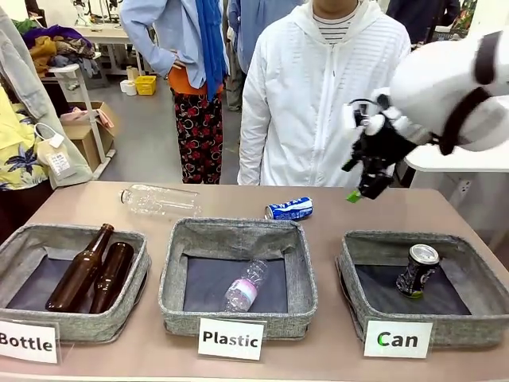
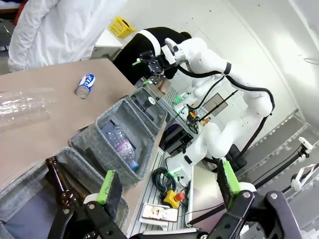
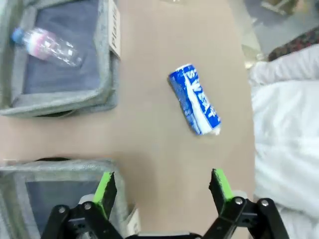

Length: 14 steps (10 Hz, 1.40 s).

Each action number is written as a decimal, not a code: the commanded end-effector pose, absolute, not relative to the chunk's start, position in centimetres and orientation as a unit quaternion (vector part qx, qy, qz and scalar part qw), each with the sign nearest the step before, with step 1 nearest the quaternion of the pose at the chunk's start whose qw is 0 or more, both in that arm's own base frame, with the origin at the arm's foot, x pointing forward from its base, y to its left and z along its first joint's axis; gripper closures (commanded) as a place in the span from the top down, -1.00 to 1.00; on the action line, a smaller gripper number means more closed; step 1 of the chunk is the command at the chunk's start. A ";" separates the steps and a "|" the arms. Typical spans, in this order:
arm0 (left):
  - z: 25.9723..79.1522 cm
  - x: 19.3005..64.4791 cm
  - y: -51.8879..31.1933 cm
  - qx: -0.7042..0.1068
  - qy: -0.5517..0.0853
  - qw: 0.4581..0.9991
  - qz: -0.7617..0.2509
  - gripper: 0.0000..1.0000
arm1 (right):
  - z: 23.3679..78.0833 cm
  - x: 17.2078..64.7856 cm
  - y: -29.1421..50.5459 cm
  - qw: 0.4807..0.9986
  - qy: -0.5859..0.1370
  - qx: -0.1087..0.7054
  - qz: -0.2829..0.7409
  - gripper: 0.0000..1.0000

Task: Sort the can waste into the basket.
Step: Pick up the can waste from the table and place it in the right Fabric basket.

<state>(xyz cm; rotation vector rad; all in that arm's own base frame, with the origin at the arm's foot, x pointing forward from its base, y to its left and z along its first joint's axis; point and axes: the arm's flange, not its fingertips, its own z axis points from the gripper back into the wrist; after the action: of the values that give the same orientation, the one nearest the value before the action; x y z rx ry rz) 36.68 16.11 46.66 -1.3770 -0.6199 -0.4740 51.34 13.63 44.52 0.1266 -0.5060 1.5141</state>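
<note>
A blue and white can (image 1: 289, 209) lies on its side on the table behind the middle basket; the right wrist view has this blue can (image 3: 195, 105) ahead of my open, empty right gripper (image 3: 163, 189). That right gripper (image 1: 364, 185) hangs in the air above the table's far right, behind the basket carded "Can" (image 1: 359, 263). A black can with a silver top (image 1: 417, 270) stands tilted inside that basket. My left gripper (image 2: 167, 186) is open and empty, hovering over the left end of the table, with the blue can (image 2: 86, 84) far off.
The "Plastic" basket (image 1: 176, 270) holds a clear plastic bottle (image 1: 246, 286). The "Bottle" basket (image 1: 135, 274) holds two brown glass bottles (image 1: 79, 269). Another clear plastic bottle (image 1: 159, 199) lies on the table at the far left. A person in a white jacket (image 1: 318, 95) stands at the far edge.
</note>
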 end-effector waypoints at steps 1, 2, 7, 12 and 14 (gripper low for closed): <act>47.1 36.6 16.0 -0.620 -0.280 0.703 -0.207 1.00 | 43.8 56.5 16.1 0.678 -0.189 0.019 0.710 1.00; 47.1 36.6 16.0 -0.620 -0.280 0.703 -0.207 1.00 | 42.6 58.2 17.9 0.667 -0.165 0.010 0.726 1.00; 47.1 36.6 16.0 -0.620 -0.280 0.703 -0.207 1.00 | 34.0 63.7 23.8 0.626 -0.082 -0.023 0.775 1.00; 47.1 36.6 16.0 -0.620 -0.280 0.703 -0.207 1.00 | 30.1 64.9 24.6 0.615 -0.052 0.001 0.787 -0.19; 47.1 36.6 16.0 -0.620 -0.280 0.703 -0.207 1.00 | 30.5 64.7 24.1 0.625 -0.057 0.006 0.778 -1.00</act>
<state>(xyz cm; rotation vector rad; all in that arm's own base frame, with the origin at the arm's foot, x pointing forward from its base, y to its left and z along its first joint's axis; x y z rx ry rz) 36.68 16.10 46.68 -1.3765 -0.6200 -0.4745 64.48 24.25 29.59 0.0116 -0.1375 1.8166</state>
